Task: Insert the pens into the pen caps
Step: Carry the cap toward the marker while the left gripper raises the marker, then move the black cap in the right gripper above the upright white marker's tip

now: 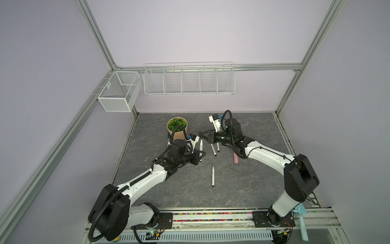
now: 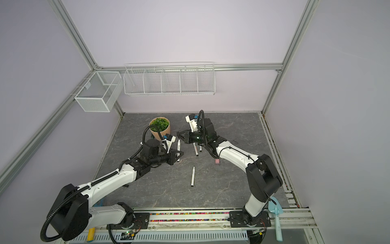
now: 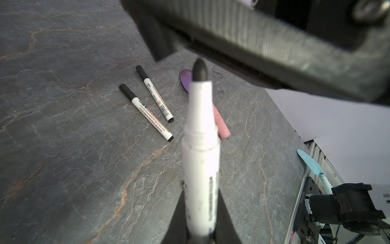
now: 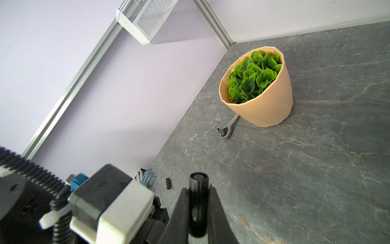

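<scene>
Pen (image 3: 200, 147) clamped in left tool (image 3: 201, 194), cap (image 4: 198, 207) in right tool (image 4: 198, 188) (both well off table (image 1: 253, 190) edges).

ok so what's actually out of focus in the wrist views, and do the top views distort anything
Left wrist view: the held pen is blurred near the lens, the two capped pens beyond it sharp. Right wrist view: the held cap is soft, the plant pot crisp. Both top views: frame posts splay outward, light even.
</scene>
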`<state>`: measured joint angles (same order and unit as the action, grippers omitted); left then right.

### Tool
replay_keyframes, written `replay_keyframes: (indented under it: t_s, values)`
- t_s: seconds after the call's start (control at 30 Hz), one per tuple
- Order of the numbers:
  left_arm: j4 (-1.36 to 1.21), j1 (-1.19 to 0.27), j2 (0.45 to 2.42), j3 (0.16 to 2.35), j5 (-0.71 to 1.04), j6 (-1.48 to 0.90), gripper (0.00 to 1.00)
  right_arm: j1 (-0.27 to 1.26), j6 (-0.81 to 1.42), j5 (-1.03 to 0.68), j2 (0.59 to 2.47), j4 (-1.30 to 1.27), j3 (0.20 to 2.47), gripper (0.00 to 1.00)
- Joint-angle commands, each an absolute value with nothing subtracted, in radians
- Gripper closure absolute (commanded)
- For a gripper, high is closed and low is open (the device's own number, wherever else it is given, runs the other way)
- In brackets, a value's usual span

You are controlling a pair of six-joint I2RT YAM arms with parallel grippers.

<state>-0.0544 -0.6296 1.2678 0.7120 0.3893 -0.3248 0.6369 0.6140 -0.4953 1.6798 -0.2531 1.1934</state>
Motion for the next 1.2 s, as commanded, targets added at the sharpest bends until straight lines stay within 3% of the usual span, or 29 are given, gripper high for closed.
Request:
replay_keyframes:
  t_s: [0.0, 1.17]
  values:
    - [-0.063, -0.633, 1.275, 0.713, 0.377, -0.321, 1.0, 0.643, 0.635, -0.517, 1.656, -0.297, 1.202, 0.9]
    - [-0.105, -0.632, 1.279, 0.719, 0.376, -0.347, 1.0, 0.662, 0.549, -0.475, 1.633, -0.216, 1.19, 0.9]
